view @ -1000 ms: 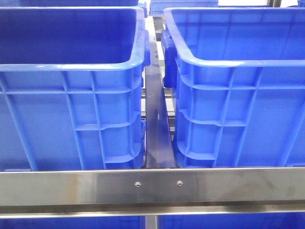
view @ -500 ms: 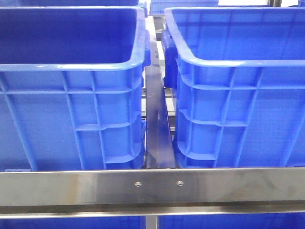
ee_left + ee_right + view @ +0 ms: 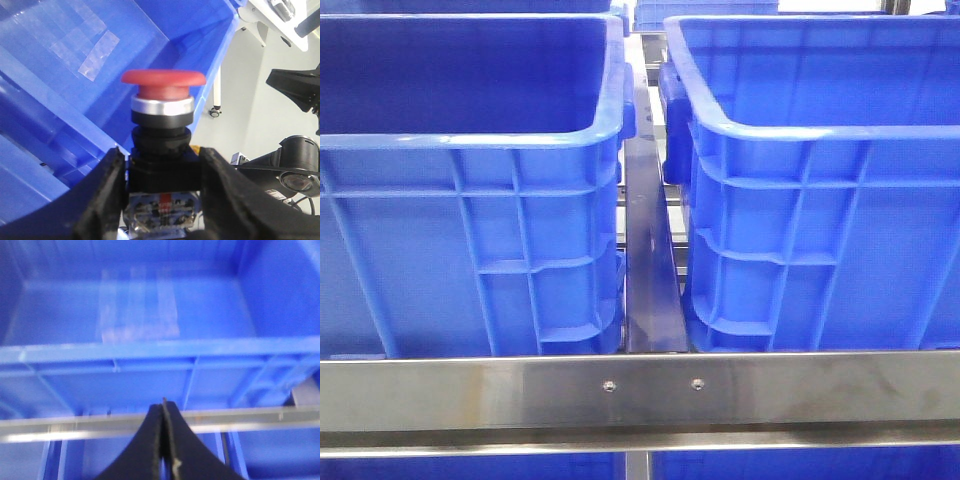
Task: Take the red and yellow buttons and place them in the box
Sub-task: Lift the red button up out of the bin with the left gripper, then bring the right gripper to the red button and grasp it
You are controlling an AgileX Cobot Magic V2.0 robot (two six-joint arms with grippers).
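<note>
Across the front view, from left to right, stand a blue crate [image 3: 470,200] with a darker inside, a steel strip [image 3: 648,250] running back between the crates, and the box [image 3: 820,200], its inside lighter and its corner stepped with ribs. A steel rail [image 3: 640,392] crosses below them all. Neither arm nor any button shows in this view.

Only the left wrist view shows a button: the red button [image 3: 163,82], a dark red domed cap on a silver collar and black body, stands upright between the black fingers [image 3: 107,190] of the left gripper [image 3: 162,200], which are clamped against the sides of its body. It is held just above a blue crate's inside, where clear tape [image 3: 97,52] lies on the floor; which crate that is I cannot tell. The yellow button appears in no view.

From the right wrist view, somewhat blurred, the right gripper [image 3: 163,440] has its fingers pressed together with nothing between them, pointing at a blue crate's outer wall above a steel rail.
</note>
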